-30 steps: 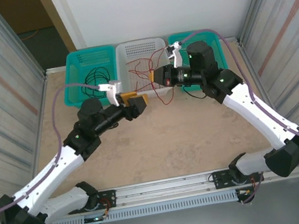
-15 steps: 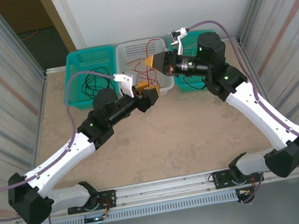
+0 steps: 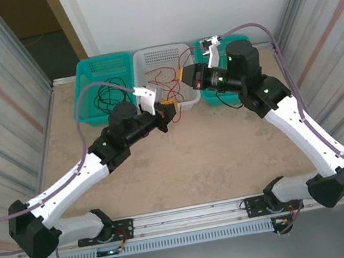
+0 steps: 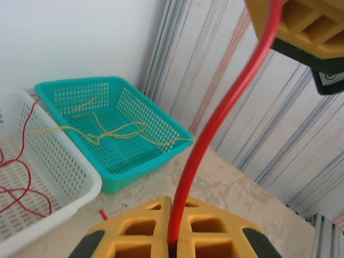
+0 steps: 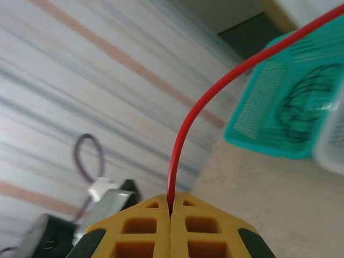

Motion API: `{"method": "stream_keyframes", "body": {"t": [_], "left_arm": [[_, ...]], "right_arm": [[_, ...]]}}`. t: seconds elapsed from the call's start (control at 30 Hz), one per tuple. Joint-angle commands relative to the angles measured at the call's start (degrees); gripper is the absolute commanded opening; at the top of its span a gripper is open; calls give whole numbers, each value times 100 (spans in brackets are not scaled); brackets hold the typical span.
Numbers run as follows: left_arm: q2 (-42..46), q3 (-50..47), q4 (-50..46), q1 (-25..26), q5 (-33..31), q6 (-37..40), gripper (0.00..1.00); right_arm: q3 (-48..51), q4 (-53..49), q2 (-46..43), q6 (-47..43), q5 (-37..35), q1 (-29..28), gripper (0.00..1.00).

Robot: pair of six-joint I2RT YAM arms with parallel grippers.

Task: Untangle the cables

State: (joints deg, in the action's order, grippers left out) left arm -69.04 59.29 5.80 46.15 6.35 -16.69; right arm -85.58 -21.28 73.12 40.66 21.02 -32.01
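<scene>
Beige table (image 3: 184,166) between ribbed metal walls, white wall at the far end. Found three baskets lined up along the far edge: left teal basket (image 3: 84,71), white basket (image 3: 143,60) in the middle, right teal basket (image 4: 134,105).

Found black cables (image 3: 106,95) coiled loosely inside the left teal basket, red cables (image 3: 161,78) tangled in the white basket, and yellow cables (image 4: 113,131) spread across the floor of the right teal basket.

Left gripper (image 4: 173,236): reached in from the near left, just in front of the middle of the white basket's near edge, yellow fingers pressed together and pinching one red strand (image 4: 215,123). Right gripper (image 5: 171,207): reached in from the right, raised over the right side of the white basket, fingers likewise clamped tight on the same red strand.

Red strand: ran in a gentle curve from the left fingers up to the right ones, lifted clear of the table, its far end trailing back toward the white basket. Grippers near each other, not touching.
</scene>
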Motion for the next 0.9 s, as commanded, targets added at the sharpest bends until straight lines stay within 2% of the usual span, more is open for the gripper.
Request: {"method": "stream_keyframes", "body": {"t": [0.0, 0.1, 0.27, 0.4, 0.47, 0.57, 0.63, 0.77, 0.8, 0.87], "left_arm": [[294, 49, -104, 35, 203, 47, 0], [211, 127, -212, 45, 1000, -24, 0], [-290, 476, -607, 288, 2019, -157, 0], [-509, 562, -790, 403, 2044, -298, 0], [-446, 539, -927, 403, 1447, -323, 0], [-356, 598, -1252, 206, 610, -481, 0], [-380, 719, -1384, -99, 607, -656, 0], [-716, 1463, -2024, -539, 242, -438, 0], [-860, 1702, -2175, -628, 179, -358, 0], [-1260, 2299, -2534, -878, 35, -266, 0]], "right_arm": [[-180, -1273, -24, -1312, -1676, -296, 0], [-91, -1405, 20, -1537, -2268, -461, 0], [94, -1357, 92, -1474, -2582, -435, 0], [77, -1370, 172, -1478, -2537, -427, 0], [94, -1367, 123, -1482, -2519, -420, 0], [153, -1375, -68, -1485, -2505, -355, 26], [202, -1409, -221, -1511, -2515, -263, 40], [337, -1532, -547, -1570, -2549, -20, 54], [395, -1545, -618, -1563, -2557, 52, 62], [538, -1572, -768, -1537, -2570, 201, 70]]}}
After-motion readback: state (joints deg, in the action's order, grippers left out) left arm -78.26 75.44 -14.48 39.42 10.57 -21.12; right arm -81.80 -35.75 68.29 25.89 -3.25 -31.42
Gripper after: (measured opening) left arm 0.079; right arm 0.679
